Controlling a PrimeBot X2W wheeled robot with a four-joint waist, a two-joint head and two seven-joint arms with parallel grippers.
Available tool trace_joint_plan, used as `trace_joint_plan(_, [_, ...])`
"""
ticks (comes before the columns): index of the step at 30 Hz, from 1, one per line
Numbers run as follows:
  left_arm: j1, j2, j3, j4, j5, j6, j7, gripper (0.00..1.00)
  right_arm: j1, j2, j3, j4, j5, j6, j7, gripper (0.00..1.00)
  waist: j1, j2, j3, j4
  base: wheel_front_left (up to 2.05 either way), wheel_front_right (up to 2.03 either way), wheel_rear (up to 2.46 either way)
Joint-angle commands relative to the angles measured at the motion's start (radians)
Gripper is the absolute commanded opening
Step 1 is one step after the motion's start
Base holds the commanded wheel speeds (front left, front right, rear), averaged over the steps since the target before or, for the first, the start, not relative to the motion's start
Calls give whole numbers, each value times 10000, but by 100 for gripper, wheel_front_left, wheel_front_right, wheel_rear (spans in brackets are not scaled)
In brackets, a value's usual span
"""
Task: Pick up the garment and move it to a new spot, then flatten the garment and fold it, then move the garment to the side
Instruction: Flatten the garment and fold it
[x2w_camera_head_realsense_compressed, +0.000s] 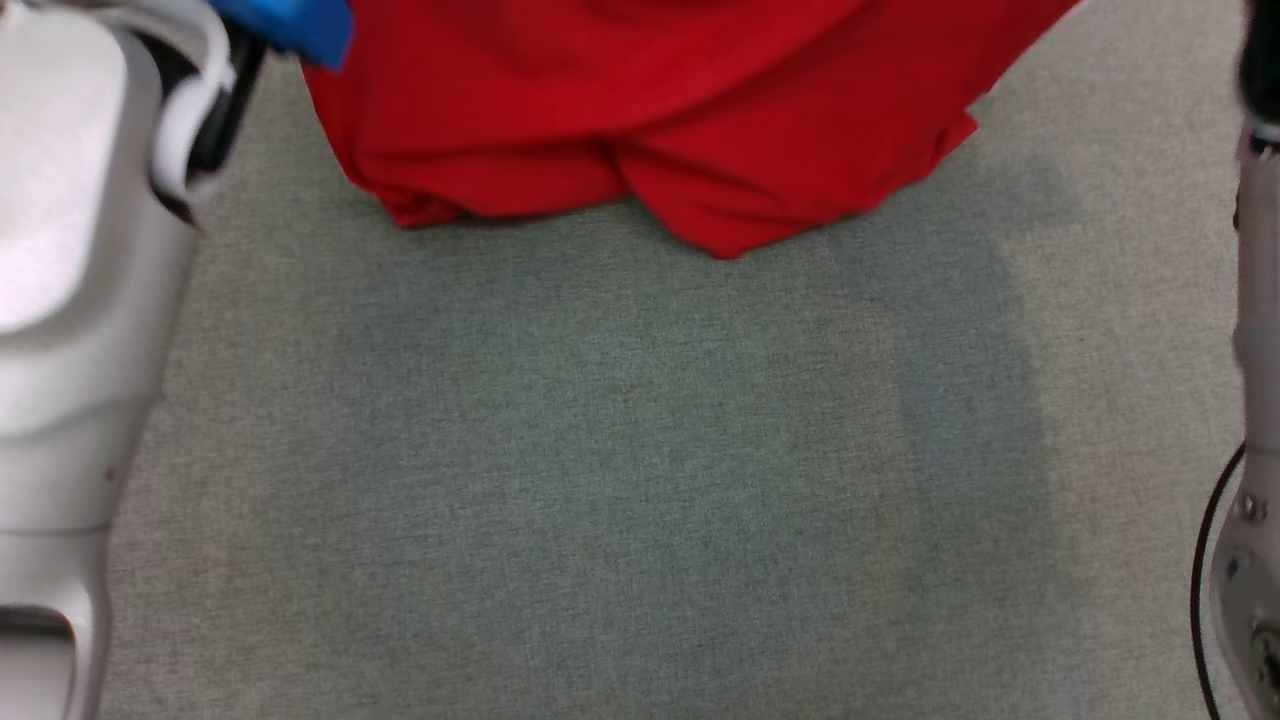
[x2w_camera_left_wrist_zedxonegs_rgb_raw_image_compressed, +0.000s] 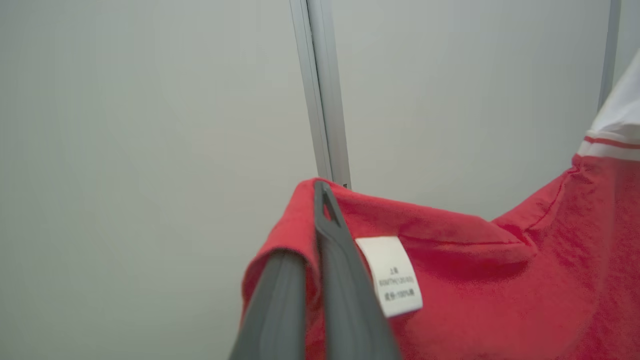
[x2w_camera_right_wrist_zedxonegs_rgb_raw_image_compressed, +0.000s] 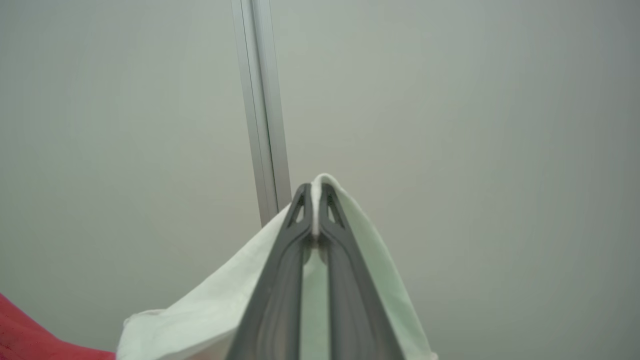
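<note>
At the far left, the robot's pale left forearm rises beside the grey bench, with a scrap of blue at its upper end that cannot be identified. The left wrist view shows the left gripper shut tight on a fold of the red garment, with one finger tucked under the cloth. A white label lies just beside the other finger.

The garment hangs between the two arms. Its lower edge rests bunched in two lobes on the far part of the bench, and the near part is bare. A white sleeve with a red stripe rises at the garment's right. The right gripper pinches a ridge of that white cloth, with its fingers closed and the fabric showing between their tips. The right forearm stands at the right edge.

The step in hand looks like carrying the lifted garment to its new spot and laying it out. To do it well, both grippers should stay level and well apart so the top edge is taut. They should then draw towards the near side while lowering, so the crumpled hem drags straight and does not fold under. The left grip sits close to the cloth's edge, so a sharp tug might pull it free. Neither gripper should let go until the cloth lies flat on the bench.
</note>
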Motion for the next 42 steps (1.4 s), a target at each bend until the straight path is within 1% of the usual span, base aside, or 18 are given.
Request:
trace_joint_plan(1, [-1098, 165, -204, 325, -87, -2, 34, 0, -1105, -74, -143, 468, -10, 5, -38, 0, -4, 0, 426, 62, 0, 0, 0])
trace_joint_plan(2, [-1649, 192, -276, 459, -93, -3, 16, 0, -1738, -167, -212, 738, -75, 5, -18, 0, -4, 0, 597, 28, 0, 0, 0])
trace_joint_plan(4, [-2654, 353, -527, 850, -92, -1, 22, 0, -2921, -155, -502, 1489, -69, 3, -55, 0, -4, 0, 856, -132, 0, 0, 0])
trace_joint_plan(6, [-3592, 323, -690, 1266, -203, -3, -54, 0, -4019, -202, -826, 2292, -114, 5, -122, 0, -4, 0, 1072, -178, 0, 0, 0])
trace_joint_plan(9, [-4869, 219, -884, 1930, -369, -1, -291, 0, -5434, -292, -893, 3246, -392, 5, -329, 0, -4, 0, 1265, -238, 0, 0, 0])
trace_joint_plan(11, [-5498, 113, -1133, 2325, -559, -1, -498, 0, -6102, -316, -682, 3637, -550, 5, -494, 0, -4, 0, 1335, -252, 0, 0, 0])
trace_joint_plan(13, [-5783, 63, -1273, 2521, -637, -1, -635, 0, -6368, -341, -556, 3782, -590, 5, -596, 0, -4, 0, 1355, -240, 0, 0, 0])
trace_joint_plan(15, [-6424, 62, -1791, 3039, -849, -1, -937, 0, -6908, -346, -148, 4140, -543, 3, -795, 0, -4, 0, 1388, -249, 0, 0, 0])
trace_joint_plan(19, [-6625, 139, -2282, 3624, -1282, -2, -1312, 0, -6955, -291, 426, 4446, -296, 5, -952, 0, -4, 0, 1424, -271, 0, 0, 0])
trace_joint_plan(22, [-6425, 198, -2523, 3845, -1470, -2, -1453, 0, -6625, -262, 654, 4558, -101, 3, -990, 0, -4, 0, 1454, -272, 0, 0, 0])
trace_joint_plan(26, [-5701, 343, -2928, 4080, -1962, -2, -1711, 0, -5823, -252, 1074, 4533, 290, 5, -1050, 0, -4, 0, 1476, -255, 0, 0, 0])
trace_joint_plan(29, [-4870, 509, -3014, 3979, -2303, -2, -1862, 0, -4761, -257, 1300, 4199, 621, 3, -1076, 0, -4, 0, 1349, -259, 0, 0, 0])
trace_joint_plan(31, [-4103, 627, -2956, 3753, -2460, -2, -1907, 0, -3826, -277, 1316, 3644, 805, 5, -1082, 0, -4, 0, 1203, -286, 0, 0, 0])
trace_joint_plan(32, [-3642, 652, -2841, 3512, -2504, -2, -1911, 0, -3222, -310, 1285, 3330, 884, 3, -1076, 0, -4, 0, 1103, -263, 0, 0, 0])
trace_joint_plan(33, [-3230, 802, -2630, 3223, -2503, 58, -1916, 0, -2678, -281, 1295, 2989, 971, 5, -1074, 0, -4, 0, 1011, -306, 0, 0, 0])
trace_joint_plan(35, [-2018, 843, -2326, 2514, -2519, 174, -1913, 0, -1512, -333, 1293, 2322, 1088, 3, -1076, 0, -4, 0, 815, -267, 0, 0, 0])
trace_joint_plan(37, [-924, 986, -1952, 1807, -2425, 353, -1915, 0, -329, -373, 1345, 1608, 1100, 5, -1078, 0, -4, 0, 588, -289, 0, 0, 0])
trace_joint_plan(42, [2152, 886, -1240, 32, -2181, 959, -1918, 0, 2809, -461, 1404, 101, 1299, 5, -1078, 0, -4, 0, -128, -199, 0, 0, 0])
